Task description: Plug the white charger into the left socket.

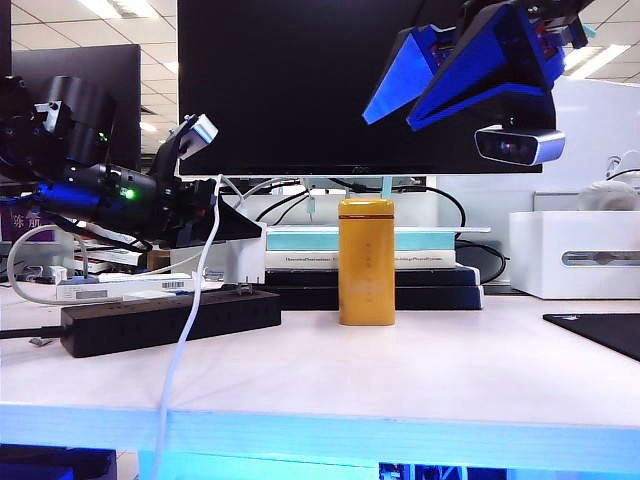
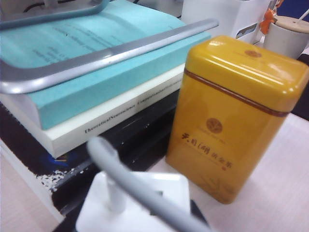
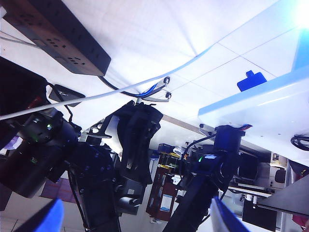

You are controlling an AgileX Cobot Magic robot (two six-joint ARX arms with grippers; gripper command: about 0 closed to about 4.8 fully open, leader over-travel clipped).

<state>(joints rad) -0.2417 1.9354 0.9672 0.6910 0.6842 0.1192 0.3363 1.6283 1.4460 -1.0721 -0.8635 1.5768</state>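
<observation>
The white charger (image 2: 137, 203) shows at the bottom of the left wrist view, gripped by the left gripper (image 1: 215, 215) above the power strip (image 1: 170, 320); only the exterior view shows the right gripper (image 1: 470, 75) raised, jaws spread, empty.

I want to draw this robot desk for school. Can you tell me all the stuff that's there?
power strip: one, black, table left
white charger: one, white with cable, in the left gripper above the strip
tin: one, yellow, table middle
books: a stack, teal on top, behind the tin
monitors: two, black, at the back
box: one, white, back right
left gripper: holding the charger, left side
right gripper: blue fingers, open, raised at upper right
</observation>
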